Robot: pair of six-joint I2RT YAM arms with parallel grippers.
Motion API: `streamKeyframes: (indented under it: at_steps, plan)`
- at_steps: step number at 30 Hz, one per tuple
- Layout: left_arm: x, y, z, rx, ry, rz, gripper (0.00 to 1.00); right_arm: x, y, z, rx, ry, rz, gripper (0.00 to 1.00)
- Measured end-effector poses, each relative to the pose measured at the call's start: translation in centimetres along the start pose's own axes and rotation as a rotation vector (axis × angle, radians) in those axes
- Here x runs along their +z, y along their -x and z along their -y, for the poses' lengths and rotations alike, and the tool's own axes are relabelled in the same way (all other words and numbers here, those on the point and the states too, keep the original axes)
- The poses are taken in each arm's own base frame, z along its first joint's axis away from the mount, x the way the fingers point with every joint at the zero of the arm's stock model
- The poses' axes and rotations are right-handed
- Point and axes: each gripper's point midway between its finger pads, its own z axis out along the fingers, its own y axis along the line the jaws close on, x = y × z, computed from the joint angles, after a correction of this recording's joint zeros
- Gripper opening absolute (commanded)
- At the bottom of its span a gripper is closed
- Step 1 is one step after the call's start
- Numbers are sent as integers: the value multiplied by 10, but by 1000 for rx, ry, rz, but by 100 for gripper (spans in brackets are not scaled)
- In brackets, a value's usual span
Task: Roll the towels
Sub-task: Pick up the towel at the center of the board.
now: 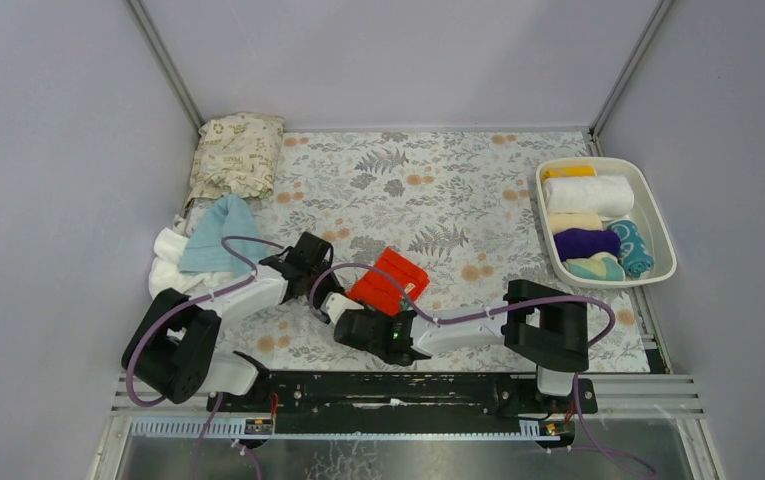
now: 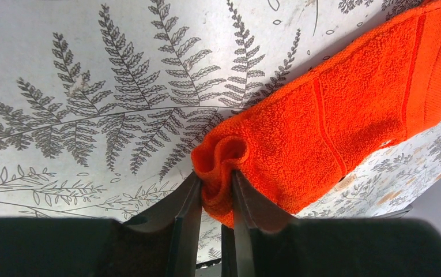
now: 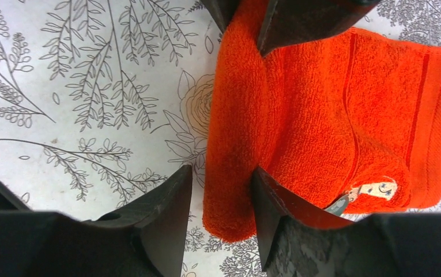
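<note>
Nubby terry orange towel (image 2: 333, 109), matt printed mat (image 2: 91, 69)

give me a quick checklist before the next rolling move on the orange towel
1. Grip of left pincer on the rolled edge of the orange towel: ok, clamped.
2. Grip of right pincer on the other end: not ok, jaws straddle the roll with a gap on one side.
3. Both pincers on the same rolled edge: ok.
4. Rest of the towel flat on the floral mat: not ok, the corner by the label is folded over.
5. Roll tight along its length: cannot tell.
</note>
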Motion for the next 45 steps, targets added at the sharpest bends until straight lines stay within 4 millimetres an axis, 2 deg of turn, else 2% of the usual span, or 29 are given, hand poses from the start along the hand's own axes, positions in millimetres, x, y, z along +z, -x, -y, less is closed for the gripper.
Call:
streamKeyframes:
  at_steps: [8,11,13,20,28,36,42,45]
  plan:
    - [0,0,0,1,0,0,25,1,-2,3,-11,-24,-4,14]
    - [-1,0,0,2,3,8,32,2,-2,1,3,8,0,8]
    - [-6,1,-1,2,6,20,39,-1,0,-4,55,94,25,6]
    - [-36,13,9,-1,-53,126,56,-7,3,-7,318,389,80,4]
    - [-56,13,13,-1,-112,175,62,-16,16,-6,665,726,163,5]
    - [-44,-4,-1,-28,-105,101,62,-10,7,3,996,932,158,6]
    - [-31,-4,6,-33,-120,71,61,-8,2,5,1152,1023,151,8]
    - [-23,-3,6,-36,-108,62,56,-8,0,8,1200,1037,149,9]
